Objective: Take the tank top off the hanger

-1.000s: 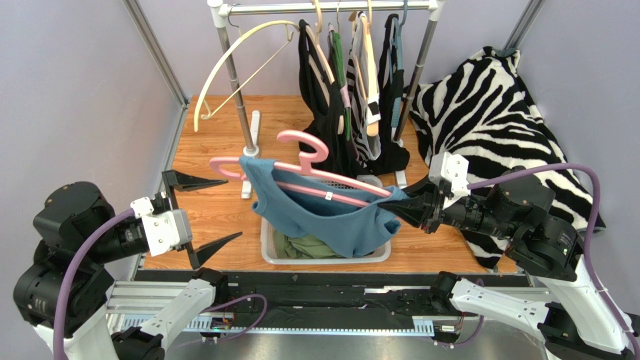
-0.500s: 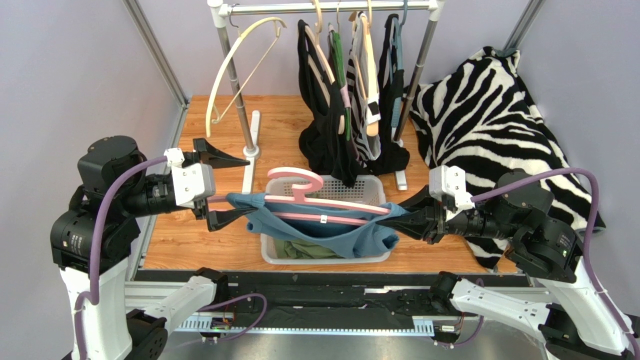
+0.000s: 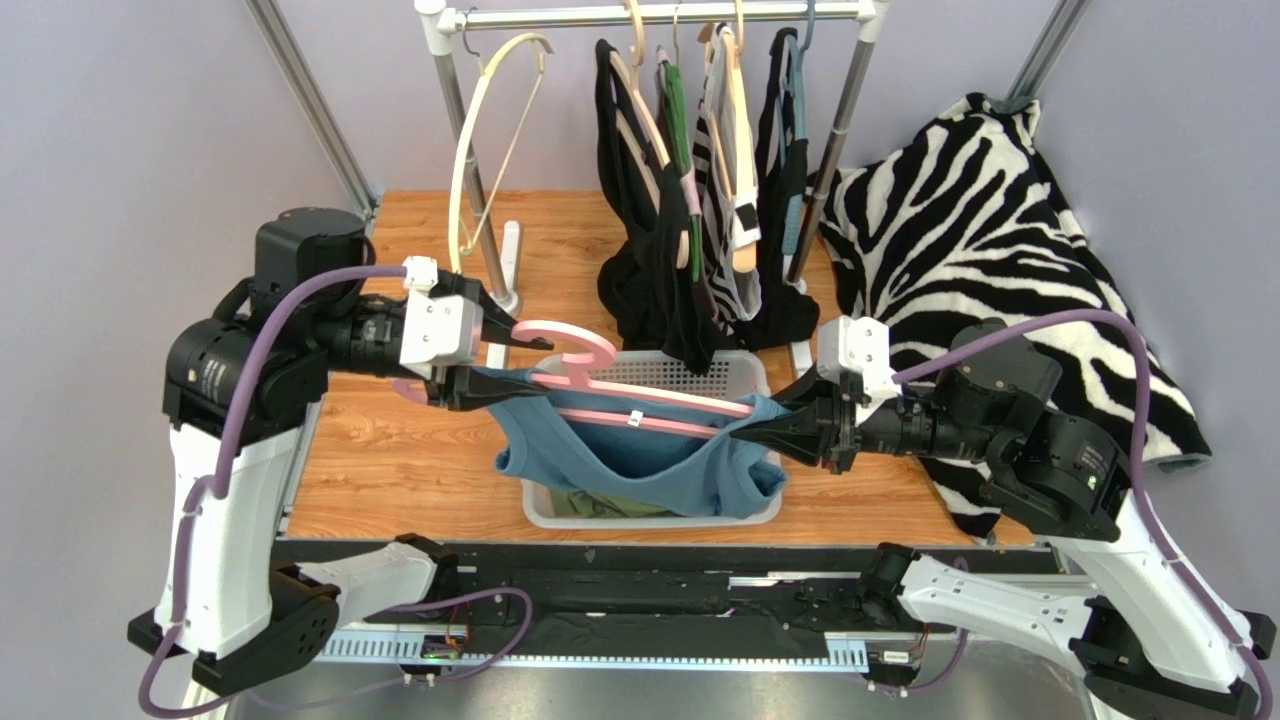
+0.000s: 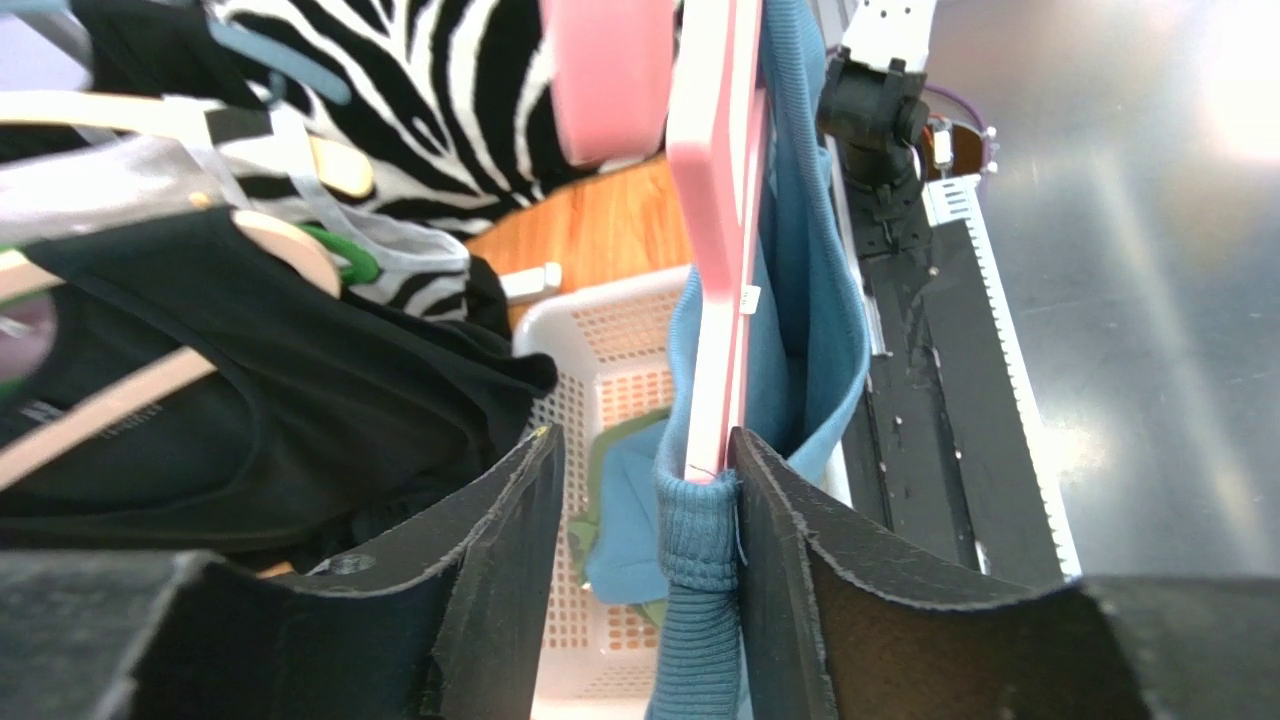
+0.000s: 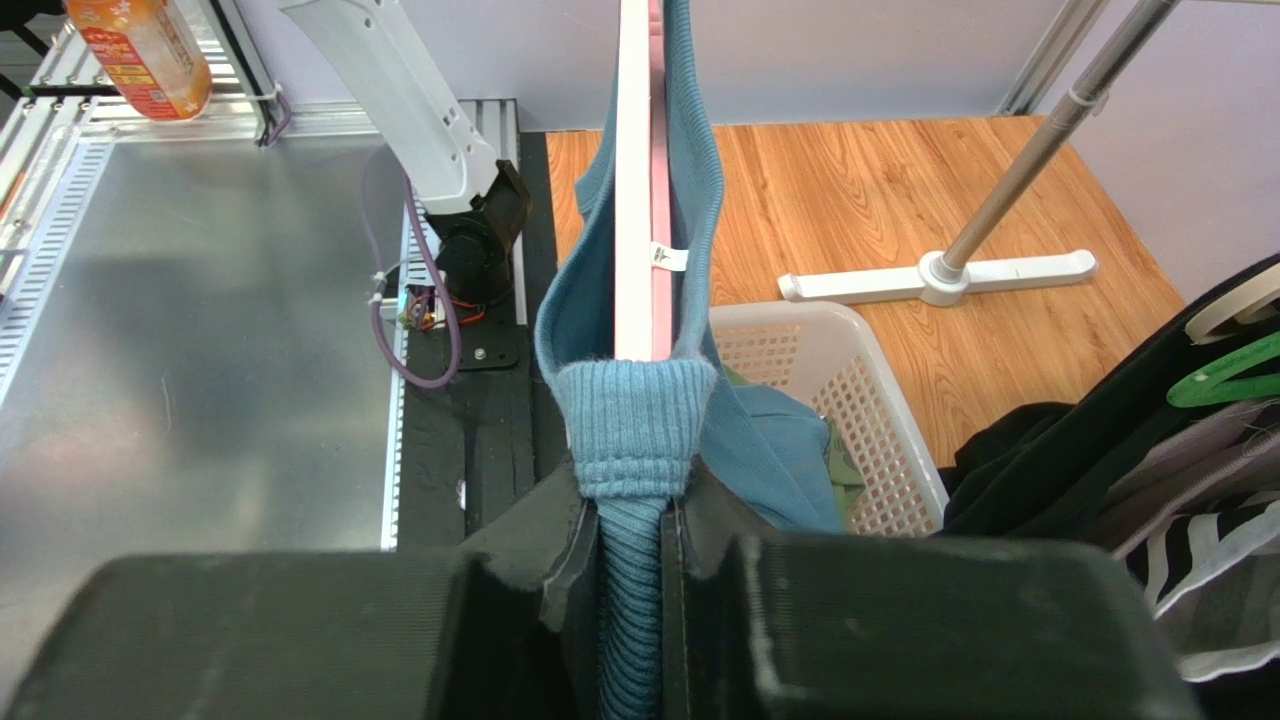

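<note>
One tank top (image 3: 646,458), clamped by right gripper (image 3: 775,426)

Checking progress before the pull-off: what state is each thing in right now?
Tank top: on the hanger, strung taut.
Hanger: inside the tank top, above the basket.
Left end effector: open, jaws around one strap.
Right end effector: shut on the other strap.
Basket: holds clothes.

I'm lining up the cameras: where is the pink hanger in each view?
Top external: the pink hanger lies across the middle, above the white basket.
Left wrist: upright at top centre.
Right wrist: edge-on, a thin strip at top centre.
Shared landmark: the white basket, in all three.
</note>
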Tool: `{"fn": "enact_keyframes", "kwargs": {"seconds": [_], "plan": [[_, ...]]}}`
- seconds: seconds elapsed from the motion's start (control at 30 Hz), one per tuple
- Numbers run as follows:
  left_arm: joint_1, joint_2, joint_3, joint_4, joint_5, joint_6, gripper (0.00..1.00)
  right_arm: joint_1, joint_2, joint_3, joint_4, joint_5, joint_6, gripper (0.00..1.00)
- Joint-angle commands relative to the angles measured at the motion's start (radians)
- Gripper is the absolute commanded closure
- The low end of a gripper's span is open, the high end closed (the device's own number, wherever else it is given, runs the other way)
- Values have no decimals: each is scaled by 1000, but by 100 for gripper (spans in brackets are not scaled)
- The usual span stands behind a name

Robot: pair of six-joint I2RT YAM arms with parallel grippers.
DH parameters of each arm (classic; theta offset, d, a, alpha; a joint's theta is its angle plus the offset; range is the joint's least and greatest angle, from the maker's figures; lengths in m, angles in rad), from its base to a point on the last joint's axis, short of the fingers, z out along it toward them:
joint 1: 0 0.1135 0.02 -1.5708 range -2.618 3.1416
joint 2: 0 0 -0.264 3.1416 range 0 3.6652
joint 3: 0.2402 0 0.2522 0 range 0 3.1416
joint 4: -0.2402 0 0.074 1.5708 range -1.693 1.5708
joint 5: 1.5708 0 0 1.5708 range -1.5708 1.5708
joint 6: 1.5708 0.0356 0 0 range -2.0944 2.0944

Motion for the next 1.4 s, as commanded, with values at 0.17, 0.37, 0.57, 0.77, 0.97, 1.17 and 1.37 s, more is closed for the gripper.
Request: {"fn": "enact_keyframes", "kwargs": {"seconds": [0.17, 0.37, 0.57, 0.77, 0.97, 1.17, 1.37], "plan": [[-20, -3, 14, -263, 43, 37, 49, 4, 17, 37, 136, -29, -15, 100], [-23, 0, 8, -258, 64, 26, 50, 4, 41, 30, 179, -33, -12, 100], [-25, -3, -6, -240, 57, 18, 98, 4, 55, 6, 238, -24, 4, 100], [-25, -9, -15, -211, 48, -8, 100, 4, 44, -20, 257, 12, 7, 95], [-25, -26, -43, -186, 15, -29, 100, 4, -6, -47, 226, 98, -19, 63], [-25, -48, -64, -171, -18, -43, 100, 2, -98, -78, 177, 118, -39, 53], [-25, -37, -38, -160, -15, -64, 100, 4, -68, -73, 160, 100, -33, 55]]}}
